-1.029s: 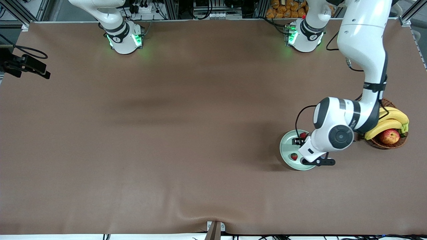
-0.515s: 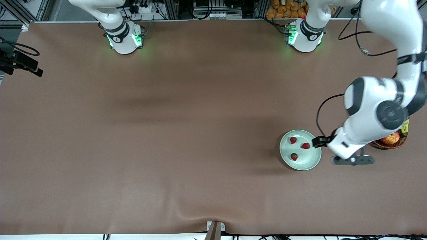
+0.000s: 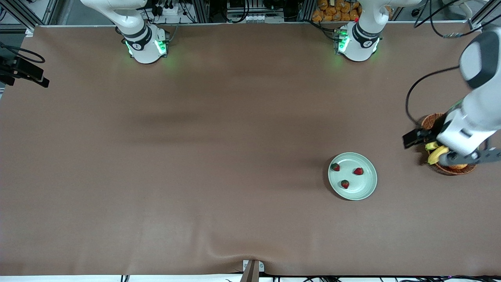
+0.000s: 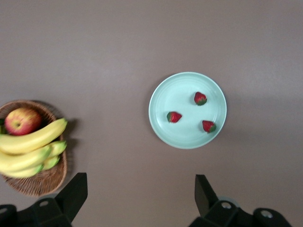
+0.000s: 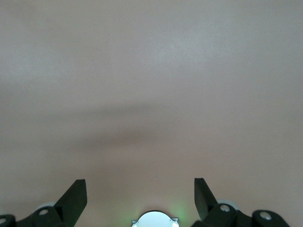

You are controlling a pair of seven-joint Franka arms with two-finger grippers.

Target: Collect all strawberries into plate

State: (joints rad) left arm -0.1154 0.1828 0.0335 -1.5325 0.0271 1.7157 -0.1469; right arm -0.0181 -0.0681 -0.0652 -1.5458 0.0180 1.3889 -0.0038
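All three strawberries [image 4: 200, 98] lie apart inside the plate [image 3: 368, 190] on the counter [image 3: 219, 156], so the collecting looks done. The left end effector [image 4: 137, 198] hangs wide and empty over the basket [image 4: 45, 177] of bananas [image 4: 31, 142], well clear of the plate. The right end effector [image 5: 139, 198], also wide, waits over bare counter near its base.

You have a brown wicker basket [image 4: 45, 177] sitting at the left arm's end of the brown table cover [image 3: 195, 156]. In it lie yellow bananas [image 4: 28, 146] with a red-yellow apple [image 4: 21, 120] beside them.
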